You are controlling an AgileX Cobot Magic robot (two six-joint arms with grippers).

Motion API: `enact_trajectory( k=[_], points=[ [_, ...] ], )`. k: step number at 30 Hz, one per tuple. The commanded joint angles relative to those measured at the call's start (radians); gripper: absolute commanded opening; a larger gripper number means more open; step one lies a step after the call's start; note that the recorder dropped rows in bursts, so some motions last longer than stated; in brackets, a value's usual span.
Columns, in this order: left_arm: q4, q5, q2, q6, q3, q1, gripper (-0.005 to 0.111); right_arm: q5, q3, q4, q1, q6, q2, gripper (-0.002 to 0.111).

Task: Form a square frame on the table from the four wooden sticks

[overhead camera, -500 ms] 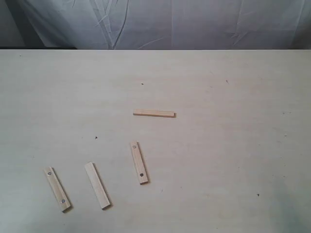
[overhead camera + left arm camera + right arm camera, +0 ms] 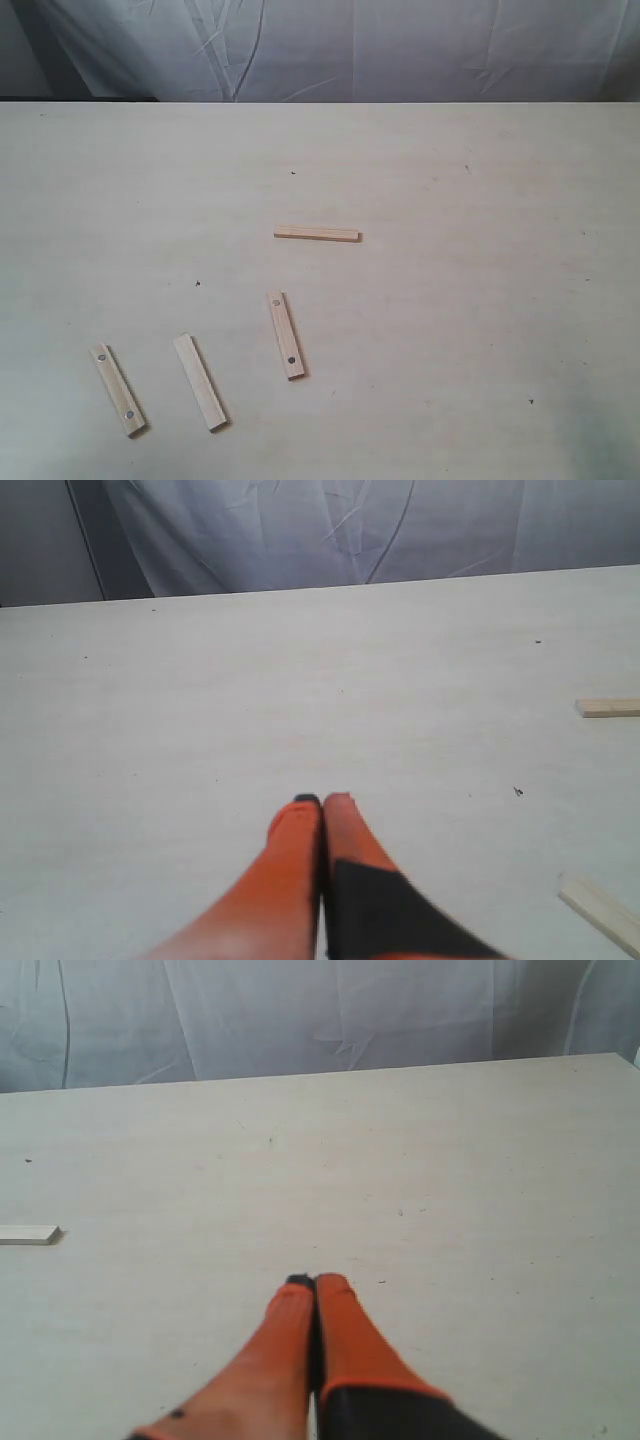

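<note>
Four pale wooden sticks lie apart on the table (image 2: 480,200). One stick (image 2: 317,234) lies crosswise near the middle. A dotted stick (image 2: 286,335) lies below it. A plain stick (image 2: 200,382) and another dotted stick (image 2: 118,389) lie at the lower left. No square frame is formed. Neither arm shows in the exterior view. My left gripper (image 2: 322,802) is shut and empty above bare table, with two stick ends (image 2: 607,707) (image 2: 598,910) at the picture's edge. My right gripper (image 2: 315,1282) is shut and empty too, with one stick end (image 2: 30,1234) off to its side.
A wrinkled grey-white cloth (image 2: 320,50) hangs behind the table's far edge. A few tiny dark specks (image 2: 293,172) dot the tabletop.
</note>
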Motion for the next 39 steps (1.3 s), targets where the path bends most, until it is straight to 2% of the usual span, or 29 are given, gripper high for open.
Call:
enact_trajectory(
  k=[1,15,27,33,39],
  points=[
    [0.000,-0.015,-0.005,0.000,0.006,0.002,0.000,-0.006,0.002,-0.006,-0.006,-0.005,-0.005,-0.001],
    [0.000,-0.015,-0.005,0.000,0.006,0.002,0.000,-0.011,0.002,-0.004,-0.006,-0.005,-0.005,-0.001],
    [0.000,-0.015,-0.005,0.000,0.006,0.002,0.000,-0.397,0.002,-0.002,-0.006,-0.005,-0.005,-0.001],
    [0.000,-0.015,-0.005,0.000,0.006,0.002,0.000,-0.395,0.002,-0.011,-0.006,-0.009,-0.005,-0.001],
    [0.000,-0.015,-0.005,0.000,0.006,0.002,0.000,-0.395,0.002,-0.139,-0.006,-0.016,-0.005,-0.001]
  ],
)
